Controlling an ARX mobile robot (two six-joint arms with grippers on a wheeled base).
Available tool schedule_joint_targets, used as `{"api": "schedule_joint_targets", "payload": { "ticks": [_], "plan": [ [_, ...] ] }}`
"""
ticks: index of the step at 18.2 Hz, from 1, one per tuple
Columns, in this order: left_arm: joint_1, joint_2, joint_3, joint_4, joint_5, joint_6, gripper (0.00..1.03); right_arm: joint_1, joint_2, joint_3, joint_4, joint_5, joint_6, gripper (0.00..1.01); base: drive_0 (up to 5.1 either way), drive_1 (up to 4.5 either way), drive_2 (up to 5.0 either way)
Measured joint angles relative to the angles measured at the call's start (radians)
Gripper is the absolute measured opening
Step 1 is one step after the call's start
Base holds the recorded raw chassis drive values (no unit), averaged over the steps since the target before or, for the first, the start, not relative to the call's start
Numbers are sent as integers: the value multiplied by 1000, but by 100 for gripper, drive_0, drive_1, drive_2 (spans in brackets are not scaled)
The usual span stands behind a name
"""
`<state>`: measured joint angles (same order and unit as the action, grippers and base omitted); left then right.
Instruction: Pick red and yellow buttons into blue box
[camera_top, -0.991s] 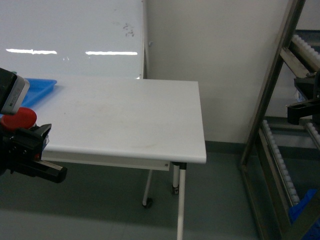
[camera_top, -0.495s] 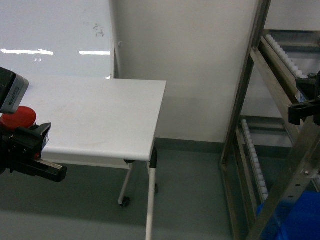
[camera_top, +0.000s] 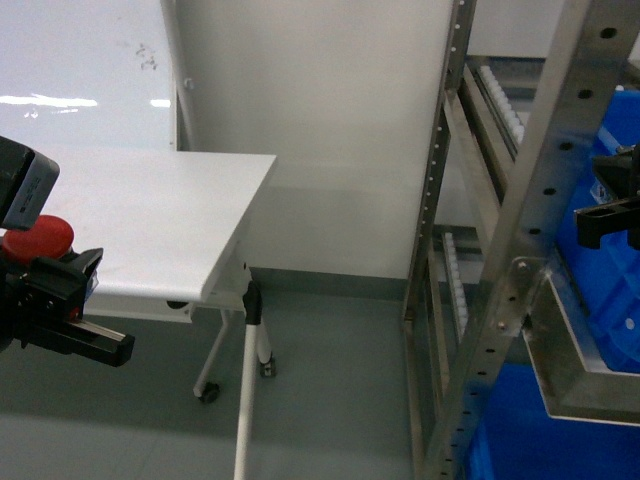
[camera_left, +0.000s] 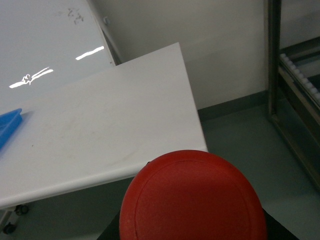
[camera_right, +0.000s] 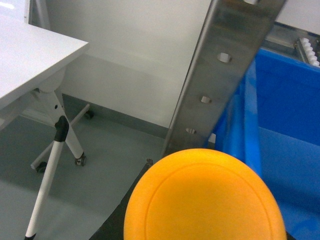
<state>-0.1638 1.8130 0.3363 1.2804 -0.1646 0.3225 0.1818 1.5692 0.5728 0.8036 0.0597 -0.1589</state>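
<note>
From the head view, my left gripper (camera_top: 60, 300) sits at the far left edge, black jaws clenched on the red button (camera_top: 38, 238), whose domed cap shows just above the jaws, in front of the white table (camera_top: 150, 210). At the far right edge my right gripper (camera_top: 612, 205) shows as a black shape in front of the blue box (camera_top: 600, 300), which rests on the metal rack (camera_top: 520, 220). From here I cannot see what the right gripper carries, nor how its jaws stand. More blue plastic shows low in the rack near the floor.

From my left wrist camera, the red button (camera_left: 192, 197) fills the lower middle of the picture, right under the lens, with dark gripper parts at its lower sides. Beyond it lies the white table (camera_left: 100, 125) and, at the left edge, a corner of a shallow blue tray (camera_left: 7, 127).

From my right wrist camera, the yellow button (camera_right: 202, 195) fills the lower middle the same way, held close under the lens in my grasp. Just beyond it, to the right, stands the wall of the blue box (camera_right: 280, 110), behind a perforated upright of the metal rack (camera_right: 215, 75). The table's wheeled leg (camera_right: 55, 150) stands to the left on the grey floor.
</note>
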Motion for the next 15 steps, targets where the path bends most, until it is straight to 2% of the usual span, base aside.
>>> {"api": "schedule_joint_targets", "payload": {
  "ticks": [15],
  "plan": [
    [0, 0, 0, 0, 0, 0, 24, 0, 0, -1, -3, 0, 0, 27, 471, -352, -135]
  ]
}}
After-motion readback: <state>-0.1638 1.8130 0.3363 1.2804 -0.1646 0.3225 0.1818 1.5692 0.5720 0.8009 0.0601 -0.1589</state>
